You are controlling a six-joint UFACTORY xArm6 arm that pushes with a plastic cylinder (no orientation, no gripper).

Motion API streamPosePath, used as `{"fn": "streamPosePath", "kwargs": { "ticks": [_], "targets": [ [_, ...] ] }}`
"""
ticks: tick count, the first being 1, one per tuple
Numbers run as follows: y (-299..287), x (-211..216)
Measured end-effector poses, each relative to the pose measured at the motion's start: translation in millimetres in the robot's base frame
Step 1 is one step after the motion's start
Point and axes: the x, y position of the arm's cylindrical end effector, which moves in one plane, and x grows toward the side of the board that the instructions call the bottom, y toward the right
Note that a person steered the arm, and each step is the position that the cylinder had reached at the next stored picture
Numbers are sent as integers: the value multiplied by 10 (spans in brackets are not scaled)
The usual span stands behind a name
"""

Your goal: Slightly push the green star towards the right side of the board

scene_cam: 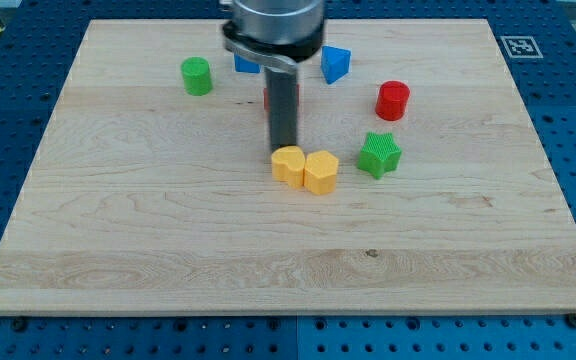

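The green star [379, 154] lies right of the board's middle. My tip [283, 150] is at the lower end of the dark rod, touching or just above the top edge of a yellow block [288, 164], well to the left of the green star. A second yellow block, a hexagon [320, 171], sits against the first, between my tip and the star.
A red cylinder [393, 100] stands above the star. A blue block [335, 64] and another blue block [245, 64] lie near the view's top, partly behind the arm. A red block [267, 97] is mostly hidden by the rod. A green cylinder [197, 76] is at upper left. All lie on the wooden board [168, 250].
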Motion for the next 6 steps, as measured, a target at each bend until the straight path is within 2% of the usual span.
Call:
{"fn": "streamPosePath", "kwargs": {
  "ticks": [2, 3, 6],
  "targets": [
    [272, 172],
    [351, 22],
    [1603, -174]
  ]
}}
